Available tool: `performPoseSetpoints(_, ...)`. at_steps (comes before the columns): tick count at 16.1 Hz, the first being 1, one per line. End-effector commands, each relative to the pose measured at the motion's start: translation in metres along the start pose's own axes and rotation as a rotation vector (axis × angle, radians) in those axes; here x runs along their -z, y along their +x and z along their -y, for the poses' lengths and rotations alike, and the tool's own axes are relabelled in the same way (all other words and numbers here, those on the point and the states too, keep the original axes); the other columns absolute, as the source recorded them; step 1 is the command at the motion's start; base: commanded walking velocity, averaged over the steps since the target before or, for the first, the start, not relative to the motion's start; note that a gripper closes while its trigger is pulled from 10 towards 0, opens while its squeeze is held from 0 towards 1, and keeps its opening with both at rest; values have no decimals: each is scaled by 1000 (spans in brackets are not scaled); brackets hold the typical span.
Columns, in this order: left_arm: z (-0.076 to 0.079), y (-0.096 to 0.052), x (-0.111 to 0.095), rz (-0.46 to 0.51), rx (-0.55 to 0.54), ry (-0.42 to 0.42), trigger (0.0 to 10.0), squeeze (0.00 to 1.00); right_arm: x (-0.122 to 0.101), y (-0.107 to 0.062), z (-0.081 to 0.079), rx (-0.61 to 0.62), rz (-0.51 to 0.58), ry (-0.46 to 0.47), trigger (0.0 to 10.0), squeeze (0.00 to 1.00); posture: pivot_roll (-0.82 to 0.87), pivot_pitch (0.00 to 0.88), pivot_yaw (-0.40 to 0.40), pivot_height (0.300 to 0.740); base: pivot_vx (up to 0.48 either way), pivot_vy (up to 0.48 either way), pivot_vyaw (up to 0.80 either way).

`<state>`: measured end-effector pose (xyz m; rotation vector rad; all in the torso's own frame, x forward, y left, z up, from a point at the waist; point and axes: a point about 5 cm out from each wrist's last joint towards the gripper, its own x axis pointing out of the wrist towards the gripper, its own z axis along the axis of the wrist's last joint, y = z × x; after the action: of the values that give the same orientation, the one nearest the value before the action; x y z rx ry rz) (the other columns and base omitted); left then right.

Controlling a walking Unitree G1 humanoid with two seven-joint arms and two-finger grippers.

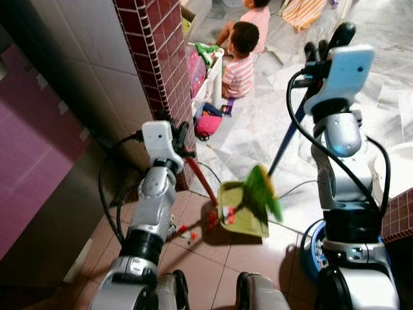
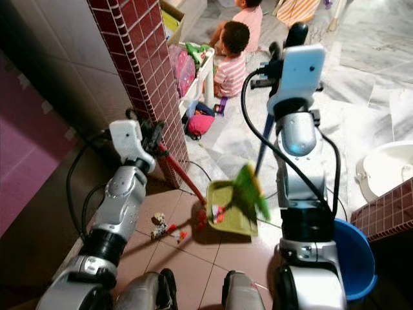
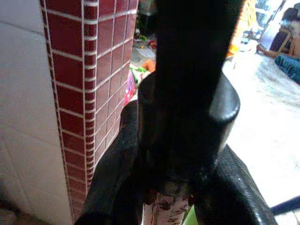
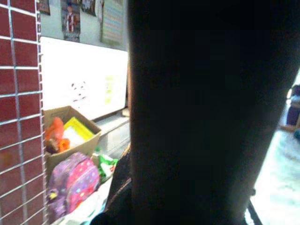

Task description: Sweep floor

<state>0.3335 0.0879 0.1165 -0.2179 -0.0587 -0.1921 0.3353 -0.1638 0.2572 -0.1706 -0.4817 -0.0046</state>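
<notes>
Red dustpan handle [image 1: 201, 181] slants down-right from left gripper [image 1: 182, 139].

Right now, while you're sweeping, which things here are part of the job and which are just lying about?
Job: green dustpan, blue-handled broom, floor scraps, left gripper, right gripper.
Lying about: blue bucket, pink bag, toy bin.

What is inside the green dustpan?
The dustpan holds a small red and white scrap near its left edge. The green broom head leans over the back, hiding what lies underneath it.
</notes>
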Motion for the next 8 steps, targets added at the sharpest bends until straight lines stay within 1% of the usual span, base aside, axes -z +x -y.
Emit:
performPoseSetpoints(1, -1, -5, 7, -45, 27, 9, 10000, 0, -20, -1, -2, 3, 118, -23, 10000, 0, -109, 136, 71, 740, 0, 0, 0)
performPoseSetpoints(2, 0, -10, 9, -53, 63, 14, 10000, 0, -13, -4, -3, 12, 104, -61, 10000, 0, -107, 128, 80, 740, 0, 0, 0)
performPoseSetpoints(4, -1, -17, 10, -55, 115, 41, 10000, 0, -7, -8, -5, 11, 89, -92, 10000, 0, -106, 123, 84, 740, 0, 0, 0)
performPoseSetpoints(5, -1, -21, 9, -54, 143, 31, 10000, 0, 1, -10, -7, 9, 67, -119, 10000, 0, -106, 119, 84, 740, 0, 0, 0)
performPoseSetpoints(7, -1, -27, 4, -40, 185, 22, 10000, 0, 17, -18, -10, 11, -10, -128, 10000, 0, -104, 116, 77, 740, 0, 0, 0)
performPoseSetpoints(8, -2, -30, 4, -43, 189, 28, 10000, 0, 28, -26, -11, 29, -66, -111, 10000, 0, -98, 110, 71, 740, 0, 0, 0)
